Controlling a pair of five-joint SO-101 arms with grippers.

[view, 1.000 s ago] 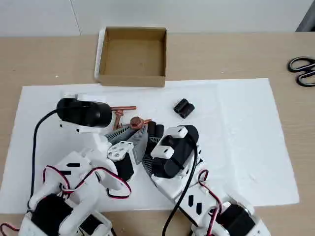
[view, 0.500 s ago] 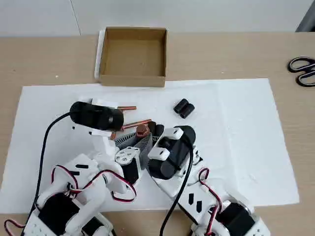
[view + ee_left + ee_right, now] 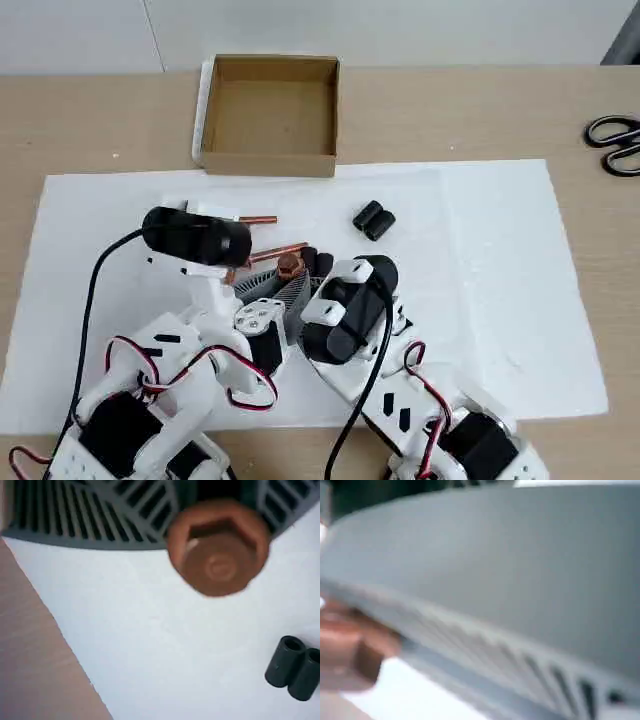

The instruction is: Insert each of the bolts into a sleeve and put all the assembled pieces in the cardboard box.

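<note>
Since a second ago the left arm has swung sideways toward its neighbour, carrying the copper bolt [image 3: 217, 555] with it. Over the last half second both arms have kept still.

The left gripper [image 3: 272, 278] is closed on that bolt. In the left wrist view the hexagonal head faces the camera, sitting against the grey ribbed fingers [image 3: 90, 515]. From above, the head sits just beside the right gripper [image 3: 303, 288], and the two grippers meet almost nose to nose over the paper. Whether the right gripper is clamped on anything I cannot tell. Its own wrist view gives a grey surface close up, with a patch of copper beside it.

Two black sleeves [image 3: 316, 263] stand touching each other at the right gripper's tip, next to the bolt head. A copper shaft [image 3: 278, 252] runs slantwise just behind the head. It is possibly the held bolt's own stem, though the high view is too crowded there to be sure.

A second bolt [image 3: 258, 219] lies flat on the paper farther back, one end hidden by the left arm's black camera housing [image 3: 195, 236]. A loose pair of sleeves [image 3: 373, 220] lies side by side, touching, well apart from both grippers.

All of this rests on a white paper sheet [image 3: 500, 280] spread on the wooden table [image 3: 450, 110]. The cardboard box [image 3: 268, 162] stands open just beyond the sheet's far edge. Scissors [image 3: 615, 142] lie near the table's right edge.
</note>
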